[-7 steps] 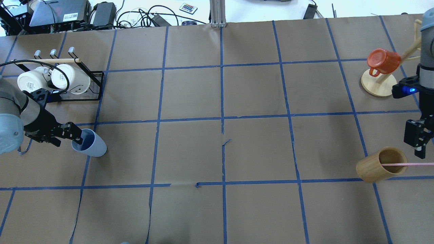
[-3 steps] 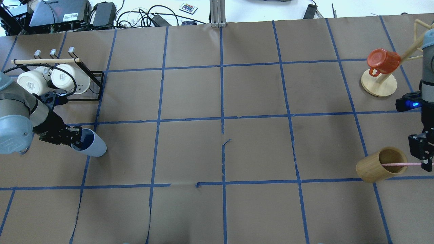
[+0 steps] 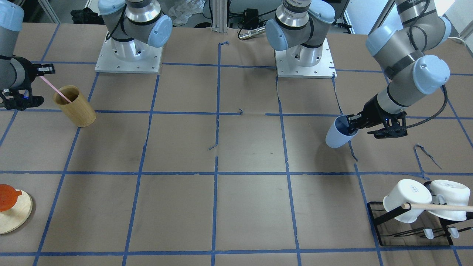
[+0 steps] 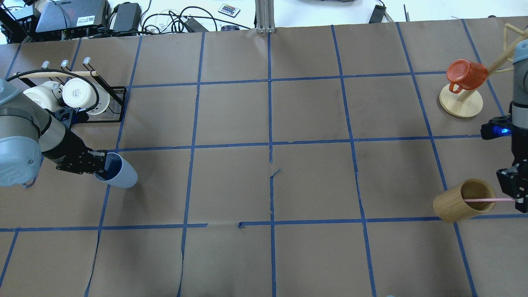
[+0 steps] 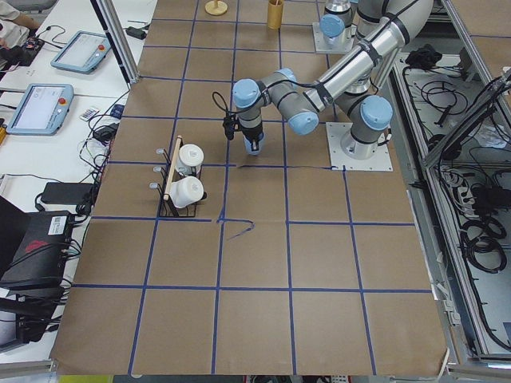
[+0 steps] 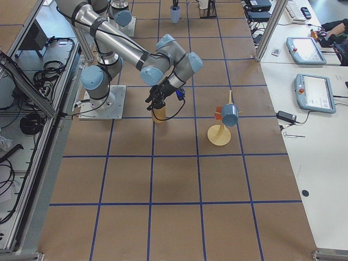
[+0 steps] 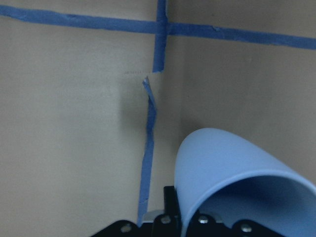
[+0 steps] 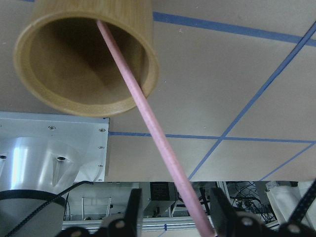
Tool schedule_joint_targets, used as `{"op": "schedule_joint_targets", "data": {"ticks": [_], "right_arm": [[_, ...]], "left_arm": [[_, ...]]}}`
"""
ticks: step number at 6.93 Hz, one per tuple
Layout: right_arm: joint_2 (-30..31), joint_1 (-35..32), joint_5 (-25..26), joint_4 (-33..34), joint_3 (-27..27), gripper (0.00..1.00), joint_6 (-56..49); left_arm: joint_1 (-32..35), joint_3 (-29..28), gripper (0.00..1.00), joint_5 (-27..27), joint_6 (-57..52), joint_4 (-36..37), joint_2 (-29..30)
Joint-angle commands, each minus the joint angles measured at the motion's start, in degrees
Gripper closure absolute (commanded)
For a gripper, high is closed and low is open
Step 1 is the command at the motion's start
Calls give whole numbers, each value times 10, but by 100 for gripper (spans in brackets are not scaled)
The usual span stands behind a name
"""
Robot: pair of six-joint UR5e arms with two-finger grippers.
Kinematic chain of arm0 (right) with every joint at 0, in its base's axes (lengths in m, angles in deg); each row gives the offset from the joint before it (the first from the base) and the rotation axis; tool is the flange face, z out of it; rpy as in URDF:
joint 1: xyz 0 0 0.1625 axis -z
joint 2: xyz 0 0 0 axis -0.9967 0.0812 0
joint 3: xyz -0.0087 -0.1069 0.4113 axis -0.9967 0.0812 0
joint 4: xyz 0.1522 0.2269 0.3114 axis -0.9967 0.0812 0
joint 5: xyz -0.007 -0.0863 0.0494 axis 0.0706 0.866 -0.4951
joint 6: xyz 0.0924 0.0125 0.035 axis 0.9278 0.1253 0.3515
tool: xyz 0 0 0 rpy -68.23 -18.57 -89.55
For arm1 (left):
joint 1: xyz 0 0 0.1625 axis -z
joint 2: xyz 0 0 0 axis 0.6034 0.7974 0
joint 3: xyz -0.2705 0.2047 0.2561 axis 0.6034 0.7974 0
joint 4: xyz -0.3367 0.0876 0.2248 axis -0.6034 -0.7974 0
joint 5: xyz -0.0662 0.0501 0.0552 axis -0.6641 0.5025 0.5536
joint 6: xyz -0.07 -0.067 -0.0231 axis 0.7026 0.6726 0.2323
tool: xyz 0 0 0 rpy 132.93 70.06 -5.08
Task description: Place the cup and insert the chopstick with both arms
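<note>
The light blue cup [image 4: 121, 175] is tilted, its mouth toward my left gripper [image 4: 99, 164], at the table's left; it also shows in the front view [image 3: 335, 135]. The left gripper is shut on the cup's rim, one finger inside, as the left wrist view [image 7: 232, 173] shows. One pink chopstick [image 4: 489, 200] leans out of the tan bamboo cylinder [image 4: 458, 204]. My right gripper [image 4: 516, 198] is at its upper end. In the right wrist view the chopstick [image 8: 148, 128] runs between the two fingers with gaps on both sides, so the gripper is open.
A black rack with two white mugs [image 4: 80, 97] and a wooden rod stands beside the left arm. A wooden mug tree [image 4: 461, 103] with an orange mug [image 4: 466, 73] stands at the far right. Blue tape lines grid the brown table.
My left gripper reached the cup's rim, closed on it and carried it a little right. My right gripper came down to the chopstick's free end.
</note>
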Motion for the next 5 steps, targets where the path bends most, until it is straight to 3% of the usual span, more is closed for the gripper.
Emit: {"op": "schedule_joint_targets", "data": {"ticks": [1, 3, 5], "right_arm": [[0, 1, 0, 0, -3, 54, 1], [0, 1, 0, 0, -5, 56, 0], [0, 1, -1, 0, -12, 56, 13]], "left_arm": [[121, -14, 100, -17, 162, -40, -44], [265, -22, 100, -2, 292, -33, -66], [369, -40, 100, 23, 374, 3, -50]]}}
